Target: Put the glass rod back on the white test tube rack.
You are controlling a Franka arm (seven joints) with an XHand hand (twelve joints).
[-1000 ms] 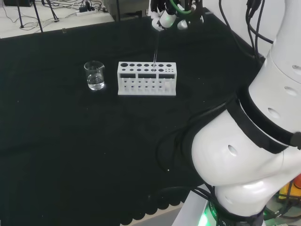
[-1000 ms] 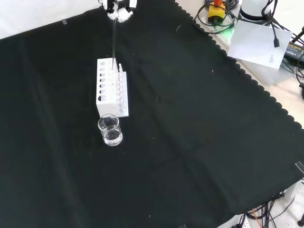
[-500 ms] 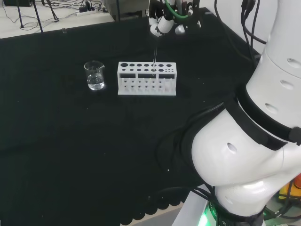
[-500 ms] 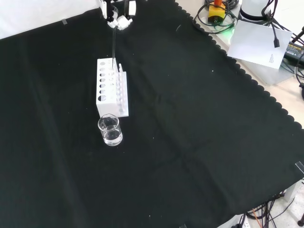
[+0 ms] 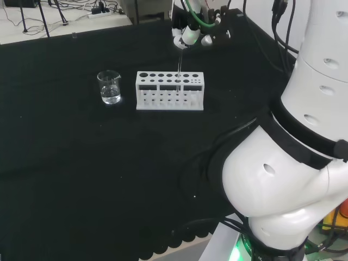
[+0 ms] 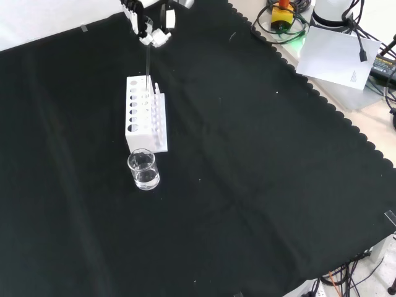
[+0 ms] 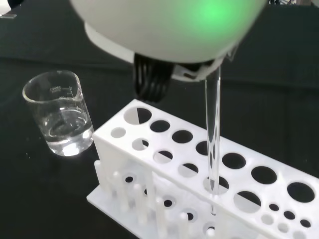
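hand point(image 6: 154, 28): up above the far end of the rack in the front view, fingers curled in and pinching the top of the glass rod.
glass rod point(image 7: 213, 149): clear & thin, stands straight up – top end in the hand, low end down in one of the rack's holes. In the wrist view it goes through a hole in the top plate & on down to the next plate.
rack point(image 5: 169, 89): white test tube rack w/ rows of round holes, big & small, & little pegs along its front side. Sits on the cloth in the far half of the bench in the head view, about mid way across.
beaker point(image 5: 110, 87): small clear glass w/ a bit of clear water in it. Stands just beside the rack's left end in the head view, not touching. In the front view it is at the rack's near end.
cloth point(image 6: 247, 185): black, covers the bench – wavy cut edge on the right side in the front view.
arm point(image 5: 293, 163): big white links at the right of the head view.
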